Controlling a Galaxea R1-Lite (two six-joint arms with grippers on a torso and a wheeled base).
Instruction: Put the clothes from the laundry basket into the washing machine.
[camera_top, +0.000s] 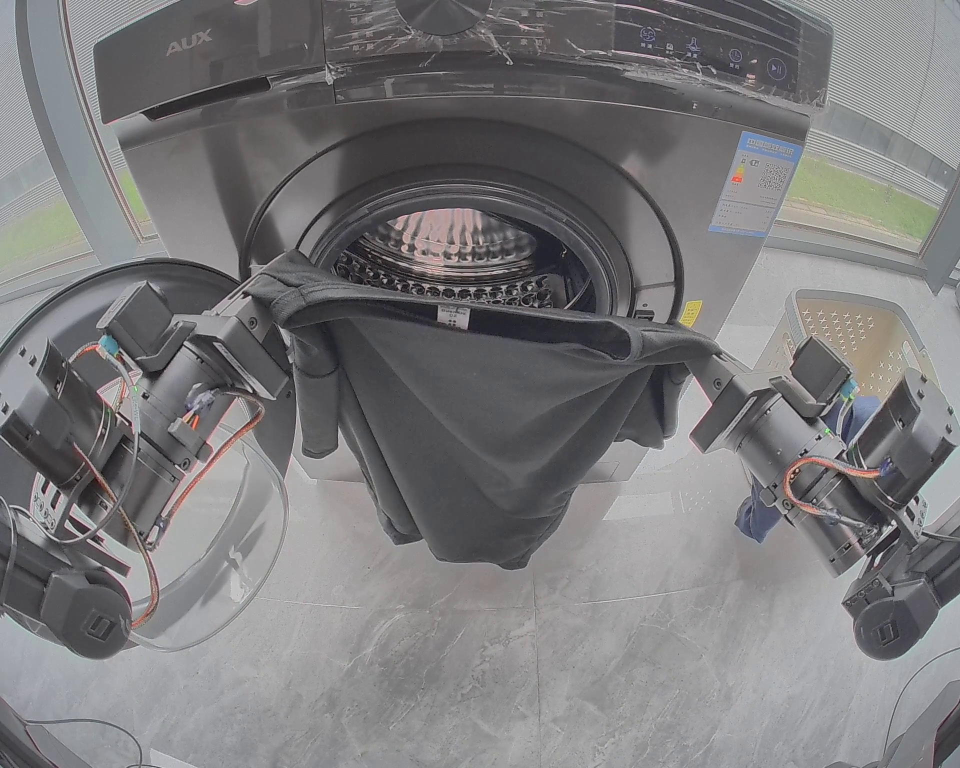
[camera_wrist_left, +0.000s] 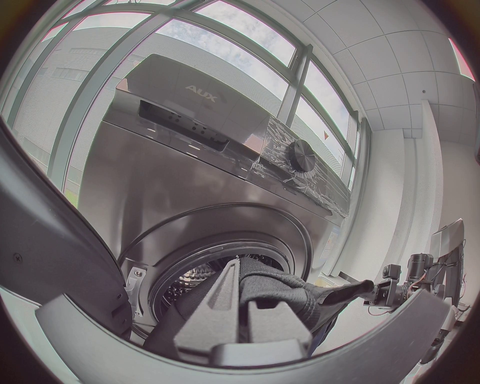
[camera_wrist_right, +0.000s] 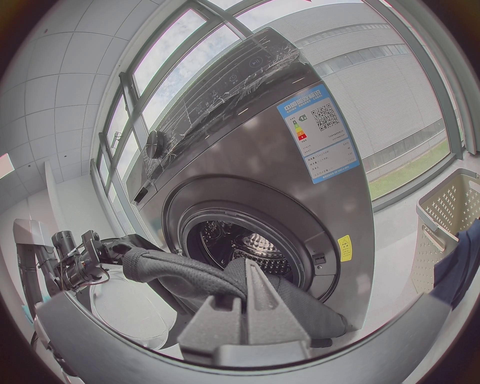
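Both arms are up in front of the washing machine (camera_top: 560, 150), with one black garment (camera_top: 480, 430) stretched between them.

Left end effector (camera_top: 258, 300): closed onto one upper corner of the garment. In the left wrist view the cloth (camera_wrist_left: 280, 292) is bunched between its fingers (camera_wrist_left: 220, 305).

Right end effector (camera_top: 703, 362): clamped on the opposite corner. The right wrist view shows fabric (camera_wrist_right: 185, 275) pinched between its fingers (camera_wrist_right: 265, 310).

Garment position: we see its top edge pulled taut across the lower part of the drum opening (camera_top: 450, 250), just in front of the rim, and not inside the drum. The rest hangs down over the machine's front, clear of the floor (camera_top: 520, 660).

The door (camera_top: 215, 540) stands open on the robot's left, below the left arm.

The laundry basket (camera_top: 850, 320) sits on the floor on the robot's right, beside the machine. We note a blue cloth (camera_top: 757, 515) draped over its near edge, partly hidden behind the right arm.
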